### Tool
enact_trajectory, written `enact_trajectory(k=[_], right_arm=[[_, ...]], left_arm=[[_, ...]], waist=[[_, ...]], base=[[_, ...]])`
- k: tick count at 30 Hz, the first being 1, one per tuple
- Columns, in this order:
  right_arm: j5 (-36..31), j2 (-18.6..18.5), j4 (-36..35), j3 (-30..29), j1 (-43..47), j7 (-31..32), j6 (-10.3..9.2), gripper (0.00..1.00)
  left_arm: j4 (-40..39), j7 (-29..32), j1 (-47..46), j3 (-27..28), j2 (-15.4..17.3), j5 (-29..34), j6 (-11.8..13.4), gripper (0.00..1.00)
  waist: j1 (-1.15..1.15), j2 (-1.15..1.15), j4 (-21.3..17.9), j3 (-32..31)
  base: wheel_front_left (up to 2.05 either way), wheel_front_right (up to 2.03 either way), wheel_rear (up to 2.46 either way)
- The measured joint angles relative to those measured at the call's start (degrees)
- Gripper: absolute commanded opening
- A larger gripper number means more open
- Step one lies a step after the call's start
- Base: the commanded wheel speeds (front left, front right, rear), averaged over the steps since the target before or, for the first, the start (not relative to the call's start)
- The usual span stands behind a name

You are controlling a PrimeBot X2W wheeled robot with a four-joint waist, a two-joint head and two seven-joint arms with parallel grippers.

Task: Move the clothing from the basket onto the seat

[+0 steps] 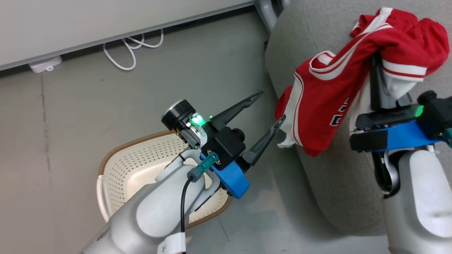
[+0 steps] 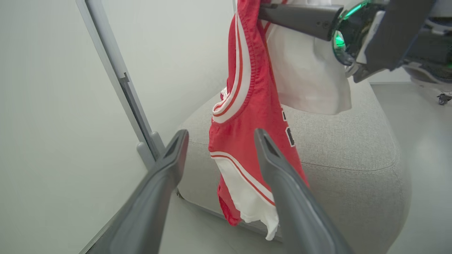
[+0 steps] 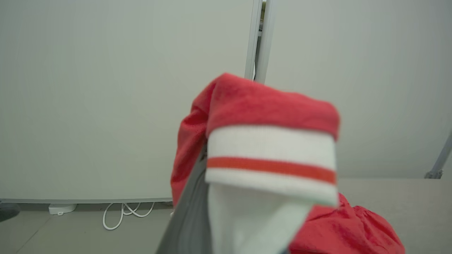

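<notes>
The clothing [image 1: 328, 106] is seen at the upper right of the head view, gathered and hung from the right pincer [image 1: 378, 76], which is closed on it. One dark finger is seen rising into the red folds, while its tip is hidden by the fabric. The bunched upper part is held over the seat [image 1: 339, 183]. The longer red piece with white trim and dark lettering is draped down past the seat's rounded edge toward the floor [image 1: 141, 106]. Whether the fabric is touching the cushion cannot be told.

In the left wrist view the clothing [image 2: 247, 116] is shown hanging in front of the seat [image 2: 353, 148] from the right pincer [image 2: 296, 16] at the top of the frame. In the right wrist view a white cuff with a red stripe of the clothing [image 3: 272, 155] is draped over the right pincer [image 3: 190, 215].

The left pincer [image 1: 272, 105] is spread wide at the centre of the head view, with nothing gripped. Its right-hand fingertip is placed just beside the hanging white hem.

The basket [image 1: 106, 158] is set on the floor at the lower left, partly covered by the left forearm [image 1: 159, 211].
</notes>
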Motion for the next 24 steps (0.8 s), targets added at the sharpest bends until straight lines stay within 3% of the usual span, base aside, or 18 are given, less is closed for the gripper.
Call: enact_trajectory(k=[9,16,24], right_arm=[[-0.5,0.0,-3.3,-6.0,4.8,0.0,0.00,0.00],[-1.0,0.2,-3.6,-5.8,5.9,0.0,0.00,0.00],[0.0,0.3,-2.9,-5.8,-1.6,0.0,0.00,0.00]], left_arm=[[-1.4,0.0,1.2,-1.3,0.6,0.1,0.0,1.00],[-1.6,0.0,1.3,-1.2,1.1,0.1,0.0,1.00],[-3.0,0.0,0.1,0.0,1.8,0.6,0.0,1.00]], waist=[[-0.01,0.00,-2.9,2.1],[-0.01,0.00,-3.0,2.6],[0.00,0.00,-2.2,5.5]], base=[[0.00,0.00,0.00],[0.00,0.00,0.00],[0.00,0.00,0.00]])
